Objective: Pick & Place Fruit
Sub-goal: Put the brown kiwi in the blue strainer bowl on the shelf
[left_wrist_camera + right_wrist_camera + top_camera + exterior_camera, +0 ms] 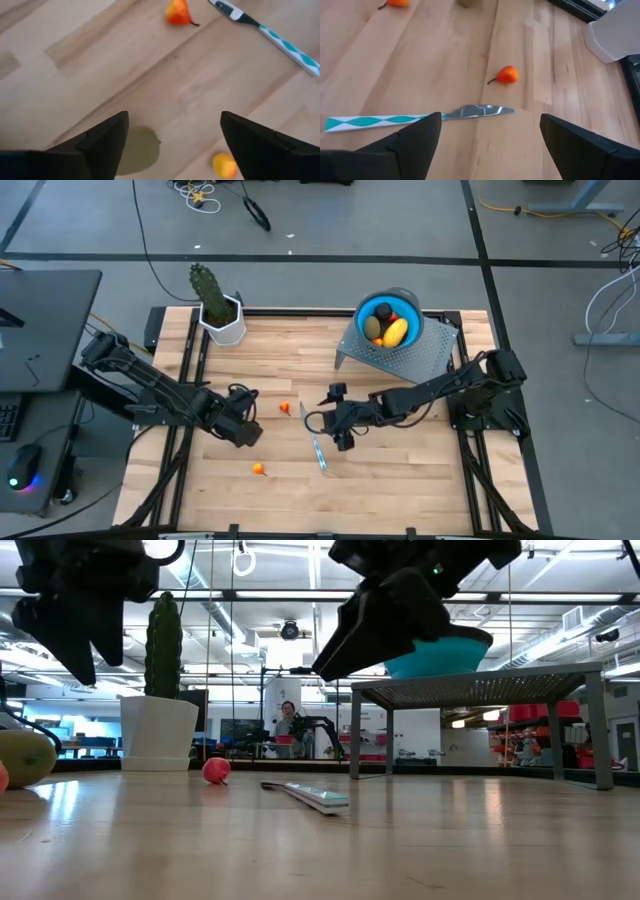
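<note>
Two pincers are hanging spread above the wooden table (400, 480). Under the left gripper (172, 137), an olive-brown fruit (137, 155) is lying between its fingers, with one orange piece (223, 165) beside it and another (176, 12) farther ahead. Ahead of the right gripper (490, 132), the knife (415, 117) is lying crosswise.

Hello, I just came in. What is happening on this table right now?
Two robot arms are sorting small fruit on a wooden table. A blue bowl on a perforated metal stand already holds a yellow oblong fruit, an olive one and a dark ball. The left gripper hovers open over an olive-green oval fruit. The right gripper hangs open and empty above a knife with a teal-patterned handle. Two tiny orange fruits lie loose on the table.
</note>
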